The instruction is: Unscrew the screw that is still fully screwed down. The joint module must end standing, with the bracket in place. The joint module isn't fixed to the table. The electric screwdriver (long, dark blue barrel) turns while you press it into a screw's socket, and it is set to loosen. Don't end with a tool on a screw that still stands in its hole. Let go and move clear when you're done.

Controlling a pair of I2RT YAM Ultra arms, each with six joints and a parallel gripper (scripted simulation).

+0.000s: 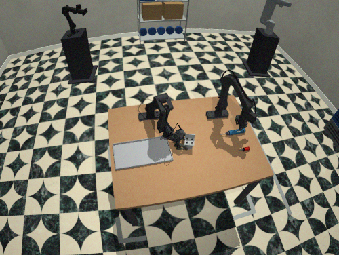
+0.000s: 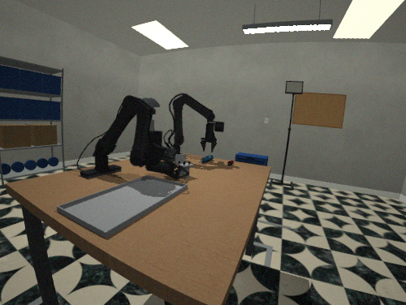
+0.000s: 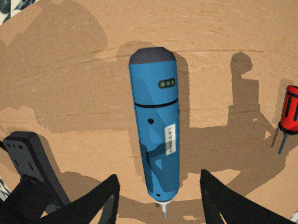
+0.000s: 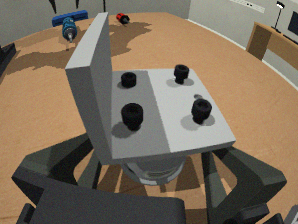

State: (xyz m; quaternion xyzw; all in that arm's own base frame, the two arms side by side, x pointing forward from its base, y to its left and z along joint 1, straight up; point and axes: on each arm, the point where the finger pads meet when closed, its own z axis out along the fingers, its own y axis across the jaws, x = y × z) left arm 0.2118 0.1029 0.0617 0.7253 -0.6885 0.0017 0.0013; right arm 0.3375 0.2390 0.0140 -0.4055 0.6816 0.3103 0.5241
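The joint module [image 2: 182,171] [image 4: 155,174] stands upright on the counter [image 1: 203,176] [image 2: 203,231] [image 3: 80,30] [image 4: 245,95], between the right gripper's fingers. The right gripper [image 1: 183,146] [image 4: 155,133] is spread, one finger on either side beneath the bracket; whether either finger touches the module cannot be told. The bracket [image 1: 189,135] [image 2: 180,158] [image 4: 90,95] is in place on top, its flat plate over the module and its wall rising along one edge. Four black screws are visible on the plate. Three stand raised: the near one beside the wall [image 4: 132,115], the near outer one [image 4: 201,109] and the far outer one [image 4: 181,73]. The far screw beside the wall [image 4: 128,79] sits lowest, its head down at the plate; this is the one still fully screwed down. The electric screwdriver [image 1: 236,131] [image 2: 207,159] [image 3: 157,130] [image 4: 69,27] lies on the counter, well apart from the module. The left gripper [image 1: 241,127] [image 2: 209,150] [image 3: 158,179] hangs above it, spread and gripping nothing. A red screwdriver [image 1: 246,148] [image 2: 231,162] [image 3: 290,111] [image 4: 121,18] lies near the electric one. The grey tray [image 1: 135,154] [image 2: 114,207] lies on the counter on the other side of the module.
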